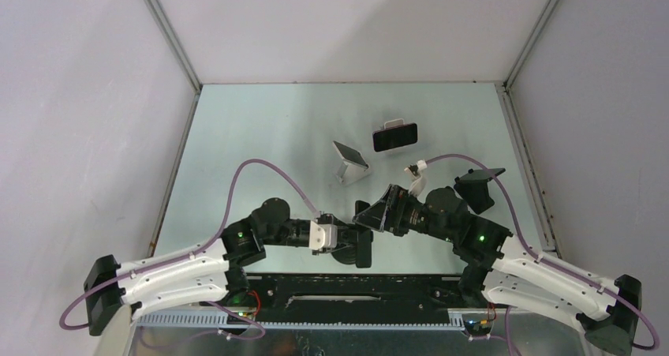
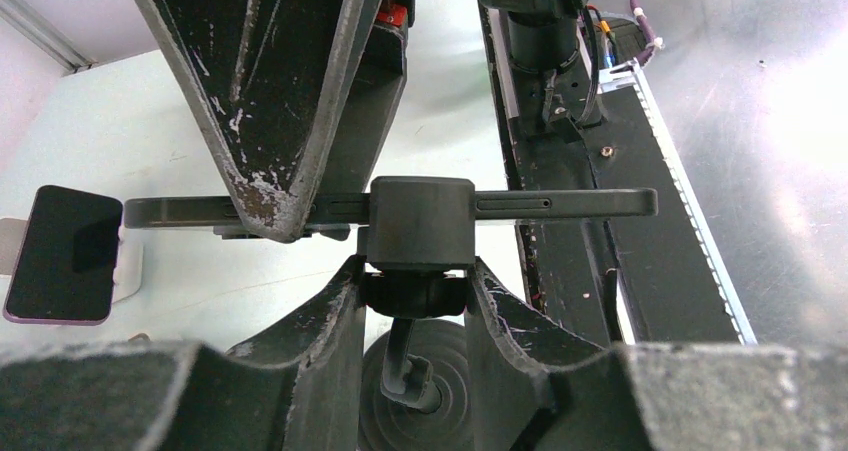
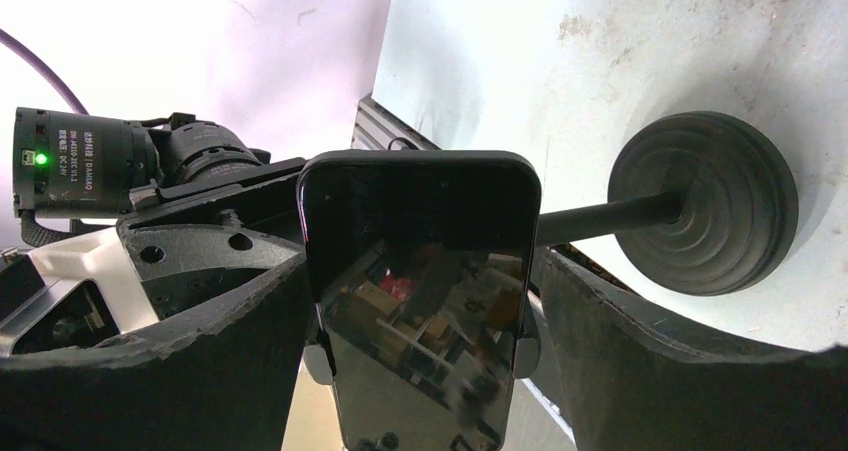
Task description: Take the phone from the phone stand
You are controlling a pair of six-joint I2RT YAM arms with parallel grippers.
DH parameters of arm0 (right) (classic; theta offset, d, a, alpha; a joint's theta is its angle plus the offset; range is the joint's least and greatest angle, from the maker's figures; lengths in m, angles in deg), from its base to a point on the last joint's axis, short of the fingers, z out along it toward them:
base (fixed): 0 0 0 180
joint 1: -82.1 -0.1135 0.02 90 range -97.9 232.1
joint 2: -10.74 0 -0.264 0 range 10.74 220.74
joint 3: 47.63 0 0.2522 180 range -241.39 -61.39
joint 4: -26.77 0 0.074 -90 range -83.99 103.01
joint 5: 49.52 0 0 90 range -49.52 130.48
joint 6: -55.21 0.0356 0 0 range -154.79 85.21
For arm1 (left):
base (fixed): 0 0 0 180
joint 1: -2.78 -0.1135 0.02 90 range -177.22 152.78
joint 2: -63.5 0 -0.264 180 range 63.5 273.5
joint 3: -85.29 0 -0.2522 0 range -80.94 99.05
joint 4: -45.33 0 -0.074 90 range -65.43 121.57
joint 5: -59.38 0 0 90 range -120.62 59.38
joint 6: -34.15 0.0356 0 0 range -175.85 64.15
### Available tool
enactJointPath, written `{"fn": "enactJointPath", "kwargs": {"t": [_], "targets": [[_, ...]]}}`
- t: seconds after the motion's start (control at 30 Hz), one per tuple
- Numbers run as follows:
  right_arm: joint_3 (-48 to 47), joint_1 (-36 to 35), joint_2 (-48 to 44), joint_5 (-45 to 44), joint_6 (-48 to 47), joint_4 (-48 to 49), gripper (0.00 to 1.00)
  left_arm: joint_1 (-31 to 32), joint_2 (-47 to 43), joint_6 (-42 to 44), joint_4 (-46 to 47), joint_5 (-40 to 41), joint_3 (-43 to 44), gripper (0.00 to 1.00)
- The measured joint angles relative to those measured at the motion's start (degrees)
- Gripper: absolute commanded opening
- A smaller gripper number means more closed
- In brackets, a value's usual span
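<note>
A black phone (image 3: 420,231) sits in the cradle of a black phone stand with a thin stem and a round ribbed base (image 3: 705,216). My right gripper (image 3: 425,311) is closing on the phone, one finger at each long edge. In the left wrist view the phone (image 2: 560,203) shows edge-on. My left gripper (image 2: 415,291) is shut on the stand's neck just under the cradle (image 2: 420,216), with the base (image 2: 425,391) below. From above, the two grippers meet near the front middle, the left (image 1: 359,244) and the right (image 1: 372,214).
A second dark phone on a white stand (image 1: 394,136) lies at the far middle and also shows in the left wrist view (image 2: 65,256). A silver stand (image 1: 349,160) is in front of it. A black stand (image 1: 480,186) is at the right. The black arm rail (image 1: 347,289) runs along the near edge.
</note>
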Motion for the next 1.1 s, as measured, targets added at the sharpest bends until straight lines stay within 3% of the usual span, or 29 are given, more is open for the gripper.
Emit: {"fn": "enactJointPath", "kwargs": {"t": [0.27,0.4,0.6,0.8,1.1], "targets": [[-0.63,-0.04,1.53,-0.09,-0.20,0.26,0.77,0.09,0.74,0.02,-0.04,-0.02,0.46,0.00],[-1.44,-0.20,2.43,-0.17,-0.76,-0.42,0.60,0.09,0.96,0.09,0.00,0.02,0.55,0.00],[-1.51,-0.22,2.43,-0.11,-1.60,-0.46,0.22,0.09,0.94,0.39,0.00,0.07,0.55,0.00],[-1.62,-0.26,2.08,0.46,-4.94,-0.24,0.04,0.13,0.96,0.37,0.17,-0.04,0.55,0.00],[-1.68,-1.97,0.04,4.26,-20.04,0.52,0.00,0.15,1.36,0.48,0.63,-3.74,0.55,0.00]]}}
